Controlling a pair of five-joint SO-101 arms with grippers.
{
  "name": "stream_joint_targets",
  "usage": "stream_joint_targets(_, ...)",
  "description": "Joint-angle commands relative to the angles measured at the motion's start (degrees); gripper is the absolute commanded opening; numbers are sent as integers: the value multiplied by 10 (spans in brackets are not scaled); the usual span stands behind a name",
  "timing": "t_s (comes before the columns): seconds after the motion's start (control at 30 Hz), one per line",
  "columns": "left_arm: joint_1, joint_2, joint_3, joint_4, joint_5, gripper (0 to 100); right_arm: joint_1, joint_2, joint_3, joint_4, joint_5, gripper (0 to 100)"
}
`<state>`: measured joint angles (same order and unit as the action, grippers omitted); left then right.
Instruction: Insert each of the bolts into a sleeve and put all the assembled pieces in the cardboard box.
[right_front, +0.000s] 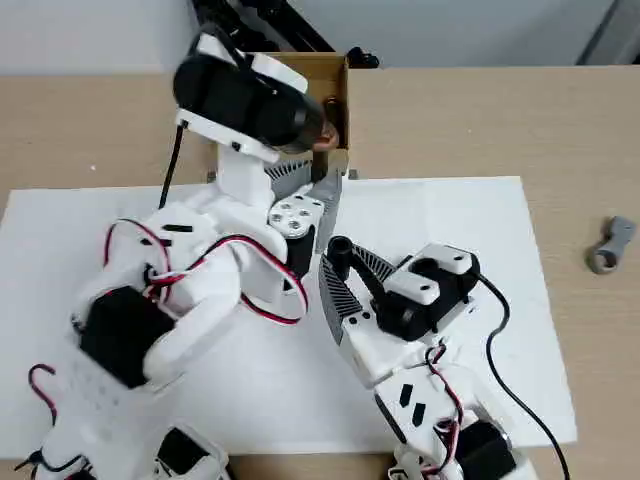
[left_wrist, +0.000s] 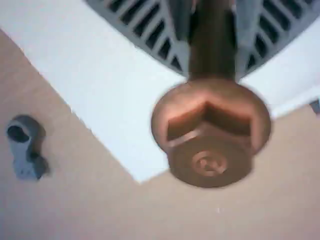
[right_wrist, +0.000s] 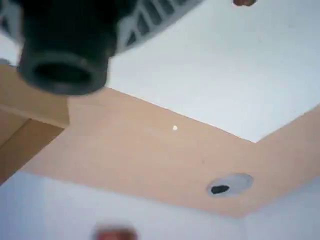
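- Left gripper (left_wrist: 210, 22) clamps the shank of a copper-coloured bolt (left_wrist: 210, 135), whose flanged hexagonal head juts past the ribbed grey fingers (left_wrist: 145, 25).
- Right gripper (right_front: 340, 262) is closed on a black tubular sleeve (right_wrist: 62, 65) (open bore facing the lens).
- Beyond those fingers stands what appears to be the cardboard box (right_wrist: 30, 110), its edge blurred.
- A small grey fitting (left_wrist: 25, 147) lies on the bare wooden table (left_wrist: 75, 210), off the white sheet (left_wrist: 100, 85).

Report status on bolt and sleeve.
Left gripper shut on bolt. Right gripper shut on black sleeve. Bolt not inserted yet. Grey piece lies well aside, no obstruction.
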<state>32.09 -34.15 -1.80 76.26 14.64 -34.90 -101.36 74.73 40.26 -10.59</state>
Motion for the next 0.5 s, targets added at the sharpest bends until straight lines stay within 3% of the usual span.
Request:
stream_joint_targets(0.0, 3, -4, 37, -36, 11, 6, -7, -7, -4, -15, 25, 3)
stream_joint_targets(0.47, 6, -3, 90, -76, 38, 6, -7, -7, -4, -15, 25, 3)
